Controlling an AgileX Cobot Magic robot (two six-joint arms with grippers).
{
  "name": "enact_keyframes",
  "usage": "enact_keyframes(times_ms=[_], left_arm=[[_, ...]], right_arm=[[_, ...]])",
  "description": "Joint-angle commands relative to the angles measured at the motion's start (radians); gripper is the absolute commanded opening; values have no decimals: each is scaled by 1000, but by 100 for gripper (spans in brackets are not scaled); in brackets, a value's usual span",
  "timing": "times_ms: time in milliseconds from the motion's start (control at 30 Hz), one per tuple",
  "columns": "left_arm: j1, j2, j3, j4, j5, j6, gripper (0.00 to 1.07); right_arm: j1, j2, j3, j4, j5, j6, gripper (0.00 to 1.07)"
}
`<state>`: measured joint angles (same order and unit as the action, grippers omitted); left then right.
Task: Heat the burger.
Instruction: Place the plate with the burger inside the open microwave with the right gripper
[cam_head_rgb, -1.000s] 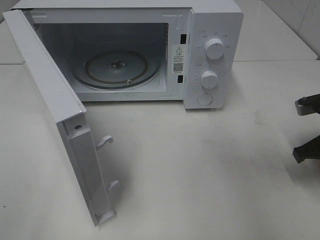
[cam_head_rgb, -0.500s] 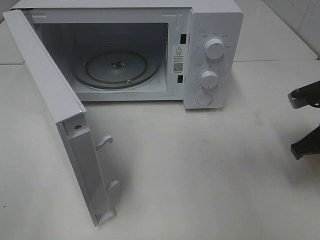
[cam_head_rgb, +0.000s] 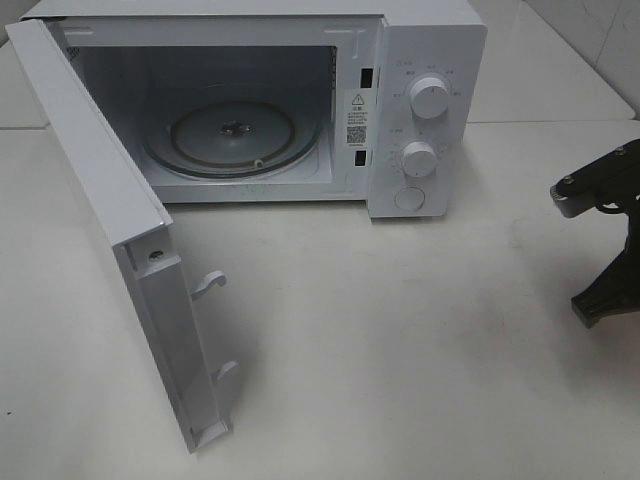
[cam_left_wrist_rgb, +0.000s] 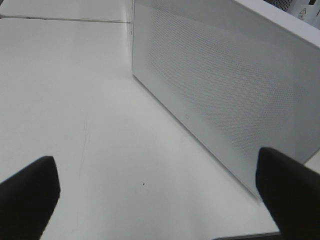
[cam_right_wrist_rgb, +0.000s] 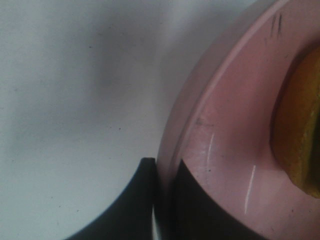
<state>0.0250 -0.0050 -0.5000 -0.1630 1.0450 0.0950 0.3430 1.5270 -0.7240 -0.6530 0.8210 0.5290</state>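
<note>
The burger (cam_right_wrist_rgb: 298, 130) shows only in the right wrist view, as a golden-brown and yellow edge lying on a round pink plate (cam_right_wrist_rgb: 230, 125). My right gripper (cam_right_wrist_rgb: 163, 172) is shut on the plate's rim, one dark finger (cam_right_wrist_rgb: 137, 205) under it and one over it. In the exterior view only part of the right arm (cam_head_rgb: 600, 180) reaches in from the right edge; plate and burger are out of that view. My left gripper (cam_left_wrist_rgb: 157, 190) is open and empty above the table, beside the outer face of the microwave door (cam_left_wrist_rgb: 225, 85).
The white microwave (cam_head_rgb: 425, 50) stands at the back with its door (cam_head_rgb: 110, 200) swung wide open to the left. Its glass turntable (cam_head_rgb: 235, 135) is bare. Two knobs (cam_head_rgb: 430, 97) sit on the right panel. The white tabletop (cam_head_rgb: 400, 340) lies in front.
The right arm has moved left, further into the exterior view from the right edge. The microwave and its door have not moved.
</note>
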Motion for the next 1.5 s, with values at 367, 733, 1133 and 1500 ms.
enact_keyframes(times_ms=[367,733,1133,1500], left_arm=[[4,-25,4,-4,-8,4,100],[4,-25,4,-4,-8,4,100],[4,-25,4,-4,-8,4,100],[4,-25,4,-4,-8,4,100]], right_arm=[[185,-77,36,-65,113,4,0],[391,-83,36,-76,136,2,0],[561,-83,36,-119,136,-25,0],[672,-83,36,-163,114,-179,0]])
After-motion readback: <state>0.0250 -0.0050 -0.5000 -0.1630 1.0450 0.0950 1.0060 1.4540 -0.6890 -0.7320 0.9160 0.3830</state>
